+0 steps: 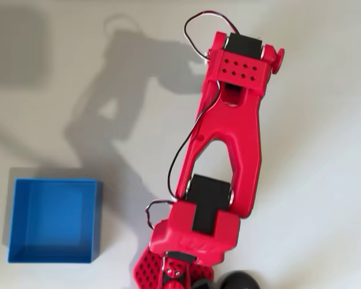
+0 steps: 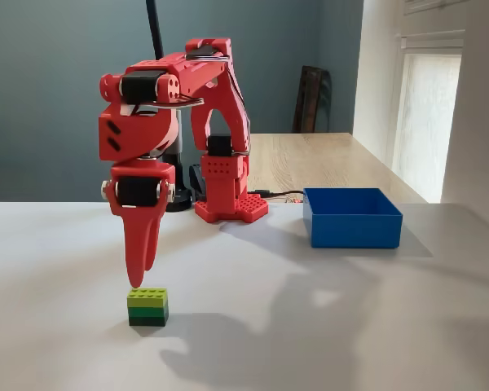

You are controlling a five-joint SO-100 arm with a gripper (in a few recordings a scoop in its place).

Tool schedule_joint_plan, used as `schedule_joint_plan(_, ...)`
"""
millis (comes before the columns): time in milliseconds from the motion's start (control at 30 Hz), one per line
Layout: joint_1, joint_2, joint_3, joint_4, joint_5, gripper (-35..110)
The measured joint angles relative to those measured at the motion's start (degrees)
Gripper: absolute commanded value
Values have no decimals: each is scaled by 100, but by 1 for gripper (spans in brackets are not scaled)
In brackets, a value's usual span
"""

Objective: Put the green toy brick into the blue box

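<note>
In the fixed view the end effector (image 2: 140, 278) hung pointing down, its tips apart and grasping nothing, just above the brick (image 2: 147, 306), which sat on the counter (image 2: 310, 326) at its 9 o'clock, well apart from the box (image 2: 352, 218).

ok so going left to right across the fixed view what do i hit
gripper hanging just above the green toy brick, so the two share a place → red arm base → blue box
</note>
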Motion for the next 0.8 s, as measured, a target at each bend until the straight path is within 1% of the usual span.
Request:
schedule_joint_plan(300, 0, -765, -668, 0, 53, 21)
schedule_joint_plan(800, 0, -1222, -800, 0, -9, 15)
